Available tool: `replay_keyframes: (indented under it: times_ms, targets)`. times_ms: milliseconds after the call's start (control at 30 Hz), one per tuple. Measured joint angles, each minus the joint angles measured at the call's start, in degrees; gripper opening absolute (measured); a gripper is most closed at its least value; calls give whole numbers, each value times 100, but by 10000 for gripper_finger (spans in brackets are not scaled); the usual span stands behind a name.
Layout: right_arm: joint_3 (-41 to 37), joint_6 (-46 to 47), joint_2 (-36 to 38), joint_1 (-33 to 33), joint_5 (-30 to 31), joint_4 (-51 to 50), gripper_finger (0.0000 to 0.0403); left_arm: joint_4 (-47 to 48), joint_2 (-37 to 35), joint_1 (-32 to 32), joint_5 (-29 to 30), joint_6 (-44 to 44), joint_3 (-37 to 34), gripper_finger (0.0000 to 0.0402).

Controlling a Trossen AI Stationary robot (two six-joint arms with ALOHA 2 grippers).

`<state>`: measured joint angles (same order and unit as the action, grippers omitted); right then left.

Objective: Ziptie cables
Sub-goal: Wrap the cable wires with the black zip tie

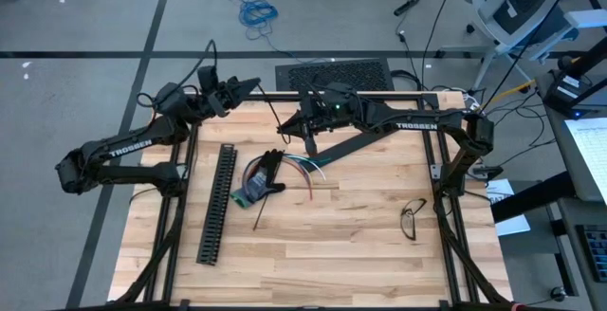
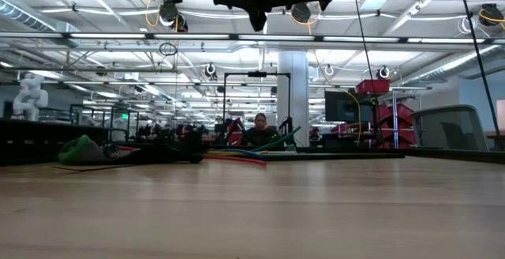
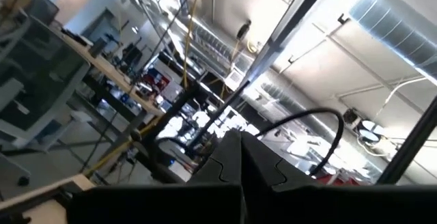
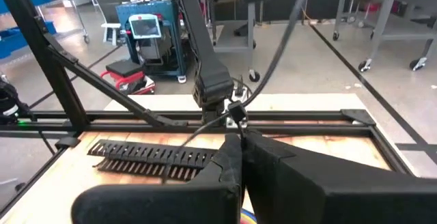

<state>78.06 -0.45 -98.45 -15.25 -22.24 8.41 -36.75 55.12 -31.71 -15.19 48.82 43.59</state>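
No tie on the cables yet as far as I can judge: the cables (image 1: 285,171) lie loose and fanned out on the surface (image 1: 360,235), no ziptie visibly around them, and neither hand is on them. The right hand (image 1: 310,131) hangs raised over the far middle of the surface, fingers shut on a thin black ziptie in the right wrist view (image 4: 235,157); the bundle sits below it and a little nearer the front edge, near but apart. A thin dark strip (image 1: 267,207) lies just past the bundle's front end, farther from the right hand than the cables; could be another ziptie, too small to tell. The left hand (image 1: 248,85) is on the move up at the far rail, well apart from the cables, pointing off the surface; its fingers are shut on the other end of the ziptie. The black slotted channel (image 1: 217,202) lies alongside the bundle, on the left hand's side, and is not part of the job. A pair of glasses (image 1: 413,218) sits well off on the right arm's side. From the low view the wires (image 2: 237,155) lie flat, and both arms are high above. Left to do, in my judgement: gather the wires, loop the tie and cinch it.
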Motion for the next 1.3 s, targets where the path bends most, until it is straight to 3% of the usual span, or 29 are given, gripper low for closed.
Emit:
replay_keyframes:
  times_ms: [467,800,1033,1300]
  targets:
    - [0,1,-2,13,-4,-305,0,11,-354,-677,1,-24,2,0]
    - [0,-19,-2,13,0,-254,0,-33,-383,-722,-97,26,2,2]
    - [-20,-26,-19,17,-22,-422,0,-256,-390,-558,-96,234,20,52]
    - [-17,-220,-13,2,178,-1509,0,-1259,-398,-495,-285,491,20,126]
